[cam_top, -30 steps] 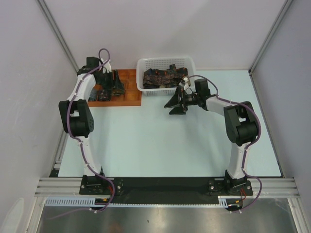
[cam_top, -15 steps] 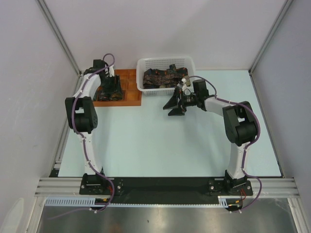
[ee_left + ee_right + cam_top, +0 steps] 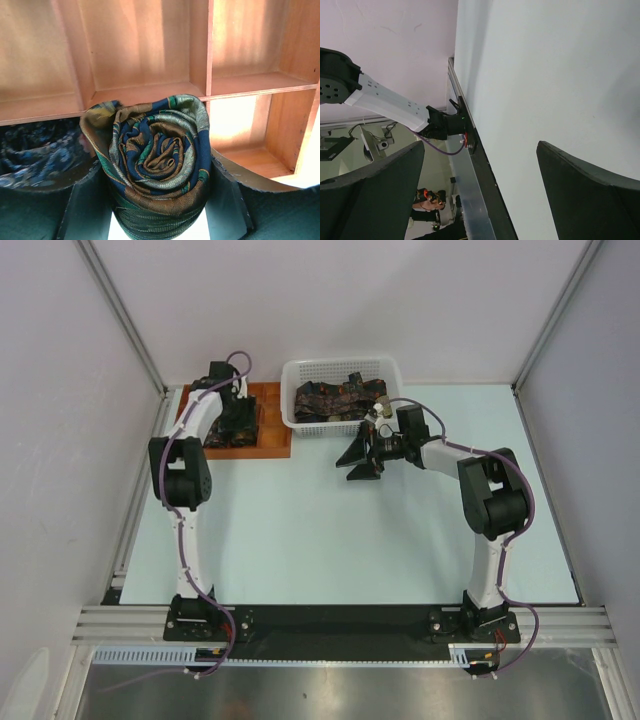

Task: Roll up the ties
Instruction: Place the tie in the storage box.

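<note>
Left gripper (image 3: 156, 212) pinches a rolled dark blue, green and gold patterned necktie (image 3: 157, 160) above the orange-brown wooden compartment tray (image 3: 150, 93). Right gripper (image 3: 360, 456), fingers spread, hovers over the pale table (image 3: 330, 530) just beside the white plastic mesh basket (image 3: 340, 363), which holds more dark ties (image 3: 335, 400).

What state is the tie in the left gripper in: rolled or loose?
Rolled. The left wrist view shows the tie wound in a tight spiral, clamped in the left gripper, with the tray compartments behind it.
</note>
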Motion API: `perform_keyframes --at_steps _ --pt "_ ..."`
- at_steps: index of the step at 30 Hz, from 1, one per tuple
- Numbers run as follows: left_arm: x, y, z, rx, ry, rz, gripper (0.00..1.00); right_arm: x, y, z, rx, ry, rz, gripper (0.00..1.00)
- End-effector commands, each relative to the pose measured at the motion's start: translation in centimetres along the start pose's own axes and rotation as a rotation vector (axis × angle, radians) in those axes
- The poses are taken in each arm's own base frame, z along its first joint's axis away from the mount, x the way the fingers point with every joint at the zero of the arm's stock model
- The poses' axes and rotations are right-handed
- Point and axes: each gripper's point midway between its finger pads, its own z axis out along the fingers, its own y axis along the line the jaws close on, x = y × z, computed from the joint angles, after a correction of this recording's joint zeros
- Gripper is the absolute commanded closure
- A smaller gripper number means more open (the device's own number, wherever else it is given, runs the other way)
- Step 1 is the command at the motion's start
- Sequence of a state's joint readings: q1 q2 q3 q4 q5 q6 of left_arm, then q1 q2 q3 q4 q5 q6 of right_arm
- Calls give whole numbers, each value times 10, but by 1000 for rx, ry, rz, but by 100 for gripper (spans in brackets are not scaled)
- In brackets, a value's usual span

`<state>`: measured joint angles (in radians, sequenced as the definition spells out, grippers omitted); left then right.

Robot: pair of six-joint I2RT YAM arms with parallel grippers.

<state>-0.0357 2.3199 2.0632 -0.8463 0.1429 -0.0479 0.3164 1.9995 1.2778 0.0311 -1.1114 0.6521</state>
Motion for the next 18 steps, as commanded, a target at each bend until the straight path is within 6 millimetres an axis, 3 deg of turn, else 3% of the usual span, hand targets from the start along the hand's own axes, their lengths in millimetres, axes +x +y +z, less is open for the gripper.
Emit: perform_keyframes --at_steps 1,7,11,18 --pt "-15 -2 0 -33 -43 17 82 -9 5 -2 -7 -11 -44 0" --pt "-13 -2 -3 -31 -38 14 67 -8 3 -5 -2 -14 -40 0" --pt "-17 -5 -9 -25 -54 20 52 -9 4 -5 -4 -15 -41 0" --pt "-25 -8 -20 -19 -83 24 40 -8 6 -5 -8 -12 -42 0"
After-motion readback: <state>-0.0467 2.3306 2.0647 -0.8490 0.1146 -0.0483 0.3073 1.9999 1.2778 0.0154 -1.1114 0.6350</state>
